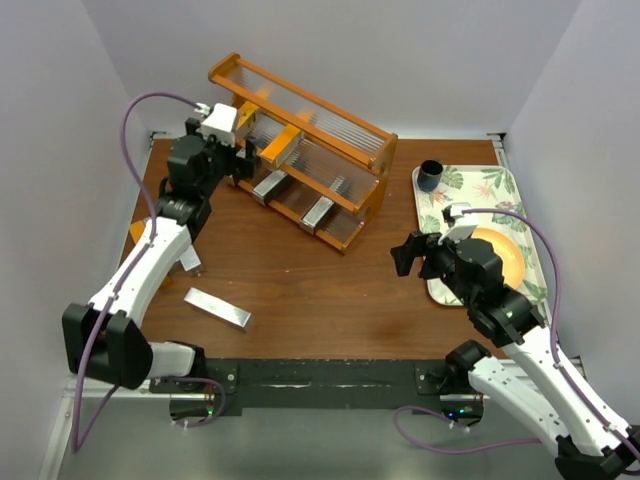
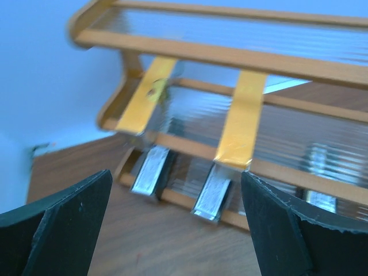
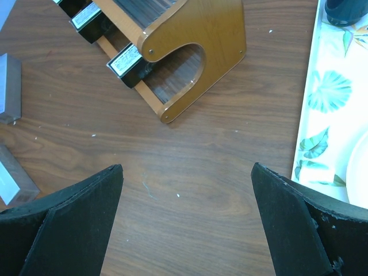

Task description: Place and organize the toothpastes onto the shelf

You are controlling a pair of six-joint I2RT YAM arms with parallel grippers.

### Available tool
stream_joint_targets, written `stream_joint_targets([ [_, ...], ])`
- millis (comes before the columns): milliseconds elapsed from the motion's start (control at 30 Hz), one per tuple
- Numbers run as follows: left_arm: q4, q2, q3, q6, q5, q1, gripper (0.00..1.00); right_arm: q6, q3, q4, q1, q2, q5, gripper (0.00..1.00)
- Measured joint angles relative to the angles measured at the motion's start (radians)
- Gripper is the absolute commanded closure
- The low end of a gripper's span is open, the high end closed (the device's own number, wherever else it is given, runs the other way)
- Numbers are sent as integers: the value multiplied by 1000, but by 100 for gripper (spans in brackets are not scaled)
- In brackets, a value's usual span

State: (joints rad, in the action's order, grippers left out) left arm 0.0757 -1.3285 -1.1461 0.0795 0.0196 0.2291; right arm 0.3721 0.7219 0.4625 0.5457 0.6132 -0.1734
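The wooden shelf (image 1: 312, 103) stands at the back of the table. Two orange toothpastes (image 2: 144, 95) (image 2: 241, 123) lie on its middle tier, and silver ones (image 2: 150, 171) (image 2: 214, 192) on the lowest tier. My left gripper (image 1: 240, 162) hovers at the shelf's left front, open and empty (image 2: 175, 175). A silver carton (image 1: 217, 308) lies loose on the table at the front left. Another (image 1: 190, 261) is half hidden by my left arm, and an orange corner (image 1: 136, 232) peeks out behind it. My right gripper (image 1: 408, 252) hangs open over bare wood (image 3: 187, 167).
A leaf-patterned tray (image 1: 482, 186) at the right holds a dark cup (image 1: 430, 175) and a yellow plate (image 1: 503, 255). The shelf's rounded end panel (image 3: 198, 46) lies ahead of my right gripper. White walls close in the table on three sides.
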Motion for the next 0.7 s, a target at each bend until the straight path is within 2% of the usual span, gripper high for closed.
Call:
stream_joint_targets([
  [200,-111,104,101,-77,-258,-13,0,0,0,0,0,-1,12,2],
  [333,-187,152,186,-123,-380,-50,0,0,0,0,0,1,17,2],
  [433,-232,195,241,-159,-430,-97,0,0,0,0,0,2,21,2],
  [700,-312,234,336,-308,-497,-318,0,0,-5,0,0,47,40,2],
])
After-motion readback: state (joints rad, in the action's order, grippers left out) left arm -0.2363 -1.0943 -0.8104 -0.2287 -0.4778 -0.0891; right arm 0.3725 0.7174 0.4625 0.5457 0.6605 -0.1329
